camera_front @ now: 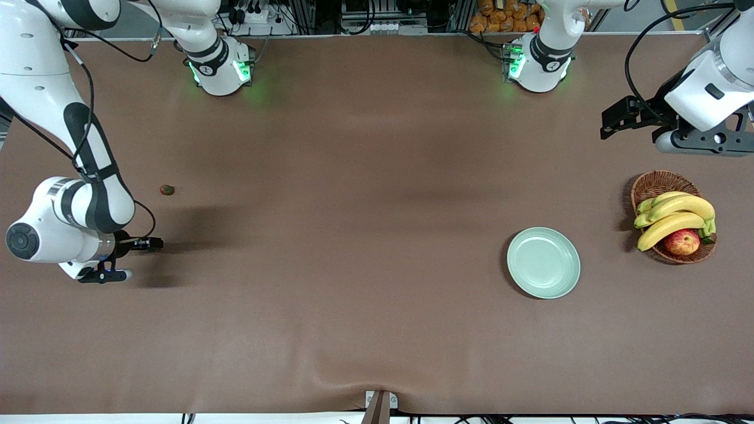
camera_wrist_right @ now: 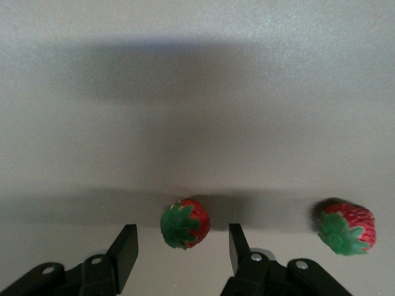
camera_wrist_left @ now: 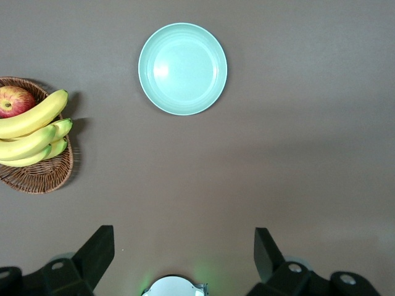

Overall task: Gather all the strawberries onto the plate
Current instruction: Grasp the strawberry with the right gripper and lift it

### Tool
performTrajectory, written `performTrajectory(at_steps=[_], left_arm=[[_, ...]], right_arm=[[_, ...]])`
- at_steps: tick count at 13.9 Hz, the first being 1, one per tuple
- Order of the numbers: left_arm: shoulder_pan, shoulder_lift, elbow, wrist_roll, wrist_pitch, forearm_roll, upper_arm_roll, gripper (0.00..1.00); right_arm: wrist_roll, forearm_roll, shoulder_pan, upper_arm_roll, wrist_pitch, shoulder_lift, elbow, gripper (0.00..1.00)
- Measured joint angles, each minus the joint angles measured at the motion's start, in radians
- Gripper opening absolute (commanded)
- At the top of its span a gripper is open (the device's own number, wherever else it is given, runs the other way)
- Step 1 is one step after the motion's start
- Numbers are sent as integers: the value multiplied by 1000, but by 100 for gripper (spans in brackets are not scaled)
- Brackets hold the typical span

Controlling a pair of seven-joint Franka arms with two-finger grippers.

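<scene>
Two strawberries in all: one (camera_front: 167, 189) alone on the counter (camera_front: 353, 235) near the right arm's end, the other under the right hand (camera_wrist_right: 179, 246). Down low at the counter, fingers (camera_wrist_right: 126, 243) partly open, straddling one berry (camera_wrist_right: 185, 223) (not yet pinched); the other berry (camera_wrist_right: 347, 228) just beside, outside the fingers. One plate (camera_front: 543, 262), bare, well apart toward the left arm's end. One basket (camera_front: 657, 184) near it: bananas (camera_front: 677, 215), one apple (camera_front: 681, 242). Left hand (camera_wrist_left: 182, 253) waiting high, wide open, holding nothing.
</scene>
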Motion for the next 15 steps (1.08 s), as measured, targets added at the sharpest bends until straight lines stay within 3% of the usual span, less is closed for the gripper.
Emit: performTrajectory(at_steps=[2, 4, 9, 13, 15], left_arm=[[-1, 0, 0, 0, 0, 0, -1, 100], [-2, 0, 0, 0, 0, 0, -2, 100], [-2, 0, 0, 0, 0, 0, -2, 100], [-2, 0, 0, 0, 0, 0, -3, 100], [-2, 0, 0, 0, 0, 0, -3, 100]], right_arm=[[0, 0, 0, 1, 1, 0, -3, 16], [0, 0, 3, 3, 1, 0, -2, 3], [2, 0, 12, 12, -37, -5, 6, 0], [107, 10, 71, 16, -244, -29, 110, 0], [227, 64, 114, 20, -357, -44, 162, 0]])
